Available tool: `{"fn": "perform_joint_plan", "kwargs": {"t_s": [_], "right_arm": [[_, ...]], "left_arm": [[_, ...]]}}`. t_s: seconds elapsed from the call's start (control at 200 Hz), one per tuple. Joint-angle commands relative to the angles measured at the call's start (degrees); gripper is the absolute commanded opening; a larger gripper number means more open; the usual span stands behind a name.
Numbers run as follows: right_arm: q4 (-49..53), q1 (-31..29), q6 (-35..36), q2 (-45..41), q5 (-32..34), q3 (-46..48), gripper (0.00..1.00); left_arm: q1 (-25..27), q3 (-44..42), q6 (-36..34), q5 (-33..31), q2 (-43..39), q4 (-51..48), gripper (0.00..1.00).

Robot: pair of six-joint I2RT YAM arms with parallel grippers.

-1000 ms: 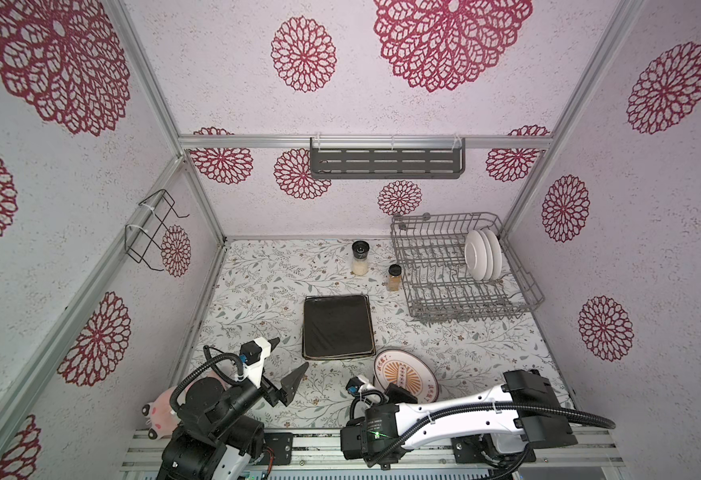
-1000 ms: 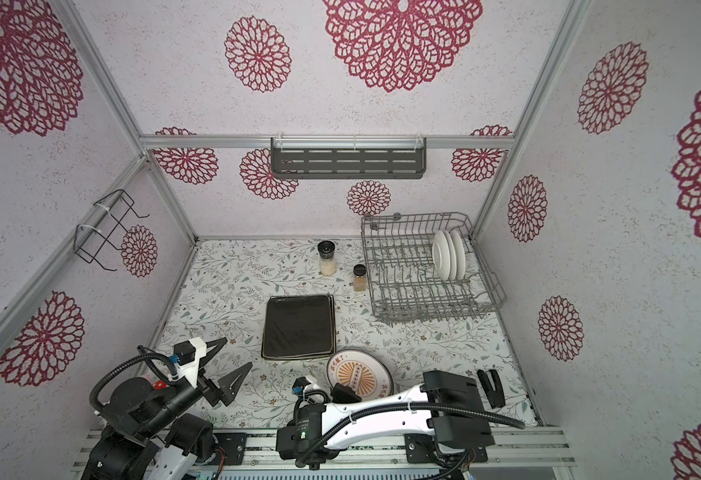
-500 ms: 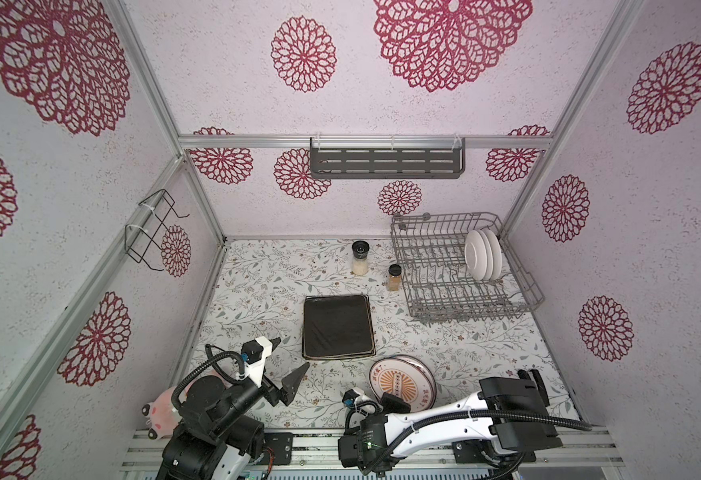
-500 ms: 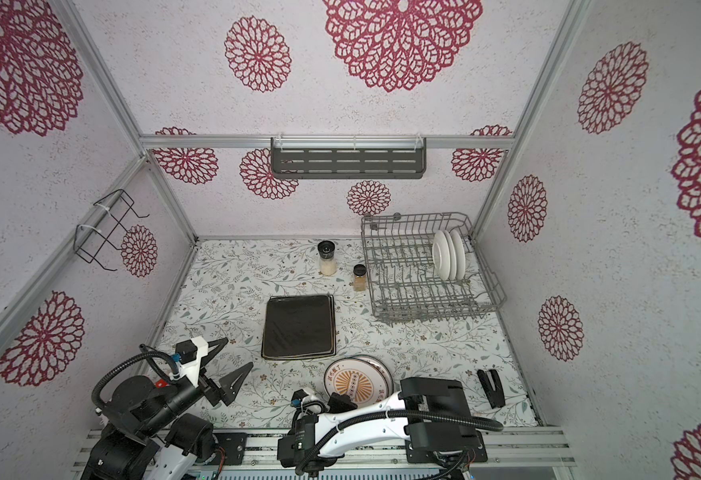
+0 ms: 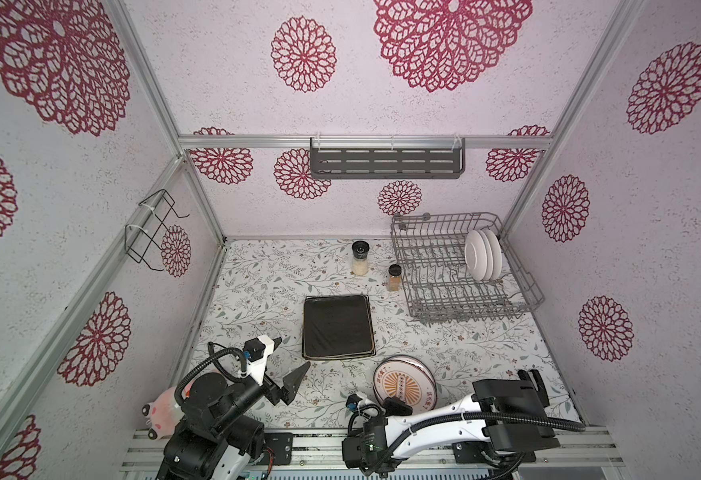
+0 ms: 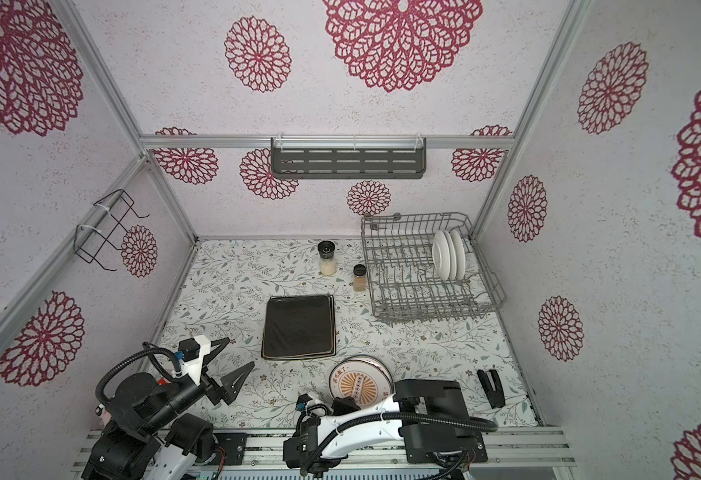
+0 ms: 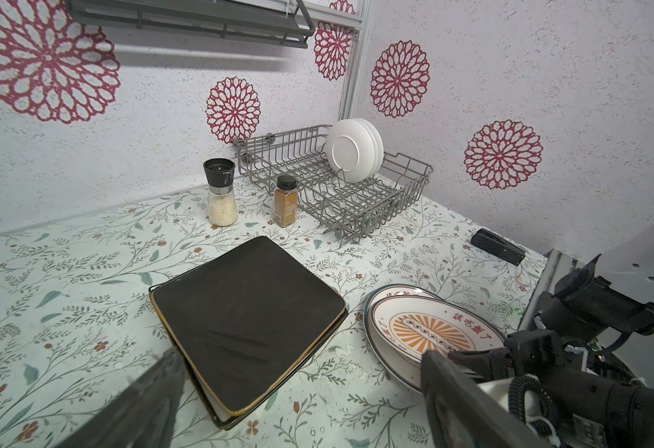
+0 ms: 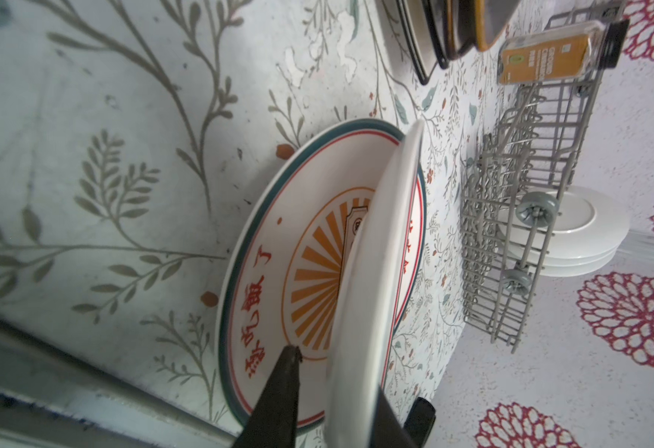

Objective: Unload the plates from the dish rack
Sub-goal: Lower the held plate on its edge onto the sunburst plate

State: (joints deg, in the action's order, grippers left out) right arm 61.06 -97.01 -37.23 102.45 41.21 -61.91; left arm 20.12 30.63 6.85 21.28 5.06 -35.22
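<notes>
Nearest, the left claw (image 5: 288, 360) hangs spread wide and empty over the front left of the surface (image 5: 253, 286), with one pink plush toy (image 5: 161, 412) half hidden behind its arm. The right claw (image 5: 396, 404) sits at the near edge of two round sunburst plates (image 5: 404, 378), one lying on the other. In the right wrist view its fingers (image 8: 286, 388) straddle the rim of the upper plate (image 8: 375, 271), which tilts above the lower plate (image 8: 263, 271). A gap shows at one finger, so the jaws stand slightly apart rather than clamped, and the other fingertip is hidden behind the rim. One small black object (image 6: 492, 388), too small to name, lies near the right wall. Further back is one stack of square plates (image 5: 336, 326), black on top, its lower layers overlapping too closely to count. Beyond stand two jars, a tall grinder jar (image 5: 360, 259) and a short brown jar (image 5: 394, 277), just left of the dish rack (image 5: 465, 311). Three white plates (image 5: 481, 259) stand upright at its far right end, showing only plain undersides. One slotted shelf (image 5: 386, 162) hangs on the back wall and one wire holder (image 5: 151, 230) on the left wall
</notes>
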Motion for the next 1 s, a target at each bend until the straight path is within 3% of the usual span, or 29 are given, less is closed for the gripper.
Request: {"fn": "perform_joint_plan", "kwargs": {"t_s": [0.0,0.435,0.565,0.996], "right_arm": [[0.19,-0.19,0.14,-0.85,0.15,0.8,0.31],[-3.65,-0.19,3.06,-2.51,-2.32,2.91,0.41],[-5.56,-0.17,4.27,-3.61,-3.65,4.13,0.53],[-7.87,0.58,7.41,-4.98,-6.41,4.87,0.57]], "left_arm": [[0.43,-0.13,-1.49,0.01,1.0,0.07,0.97],[0.42,-0.16,-1.49,-0.01,1.26,0.02,0.97],[0.71,-0.26,-1.3,1.65,1.47,0.09,0.97],[1.67,-0.31,-1.22,0.98,1.71,0.1,0.97]]}}
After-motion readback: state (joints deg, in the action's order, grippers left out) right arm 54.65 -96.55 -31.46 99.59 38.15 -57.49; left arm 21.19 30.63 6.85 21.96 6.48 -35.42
